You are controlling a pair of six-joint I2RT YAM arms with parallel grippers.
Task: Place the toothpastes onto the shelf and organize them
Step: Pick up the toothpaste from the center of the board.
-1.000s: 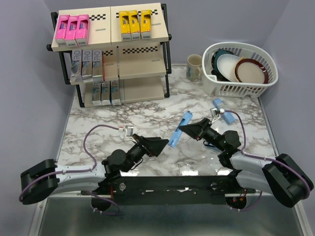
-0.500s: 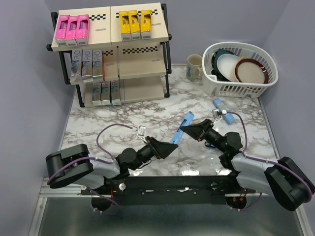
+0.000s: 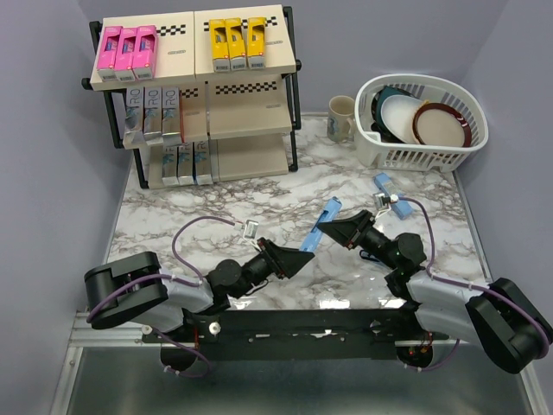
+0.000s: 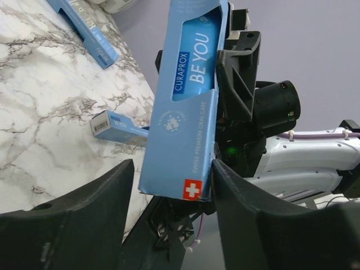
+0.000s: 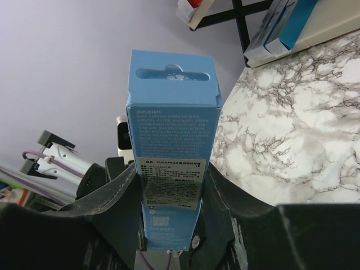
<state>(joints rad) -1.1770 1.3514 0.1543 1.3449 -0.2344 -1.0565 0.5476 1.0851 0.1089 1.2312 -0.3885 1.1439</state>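
My right gripper (image 3: 335, 230) (image 5: 171, 194) is shut on a light blue toothpaste carton (image 3: 320, 226) (image 5: 171, 129), holding it tilted above the table. My left gripper (image 3: 308, 256) (image 4: 171, 183) is open and straddles the carton's (image 4: 188, 107) free end. Its right finger (image 4: 253, 208) touches the carton's edge, with a gap on the other side. Two more light blue cartons (image 3: 383, 181) (image 3: 401, 208) lie on the marble, one behind the right arm and one beneath it. The shelf (image 3: 251, 121) holds pink (image 3: 127, 47) and yellow (image 3: 238, 41) cartons on top, with silver (image 3: 155, 111) and blue (image 3: 186, 162) ones on the tiers below.
A white dish basket (image 3: 384, 154) with plates stands at the back right, a mug (image 3: 341, 117) beside it. The right halves of the shelf's two lower boards show no cartons. Both arms meet over the marble table's (image 3: 225, 203) near middle.
My left arm has swung in toward the held carton and its jaws have narrowed around the carton's free end. The right gripper has kept its grip, shifting only slightly.
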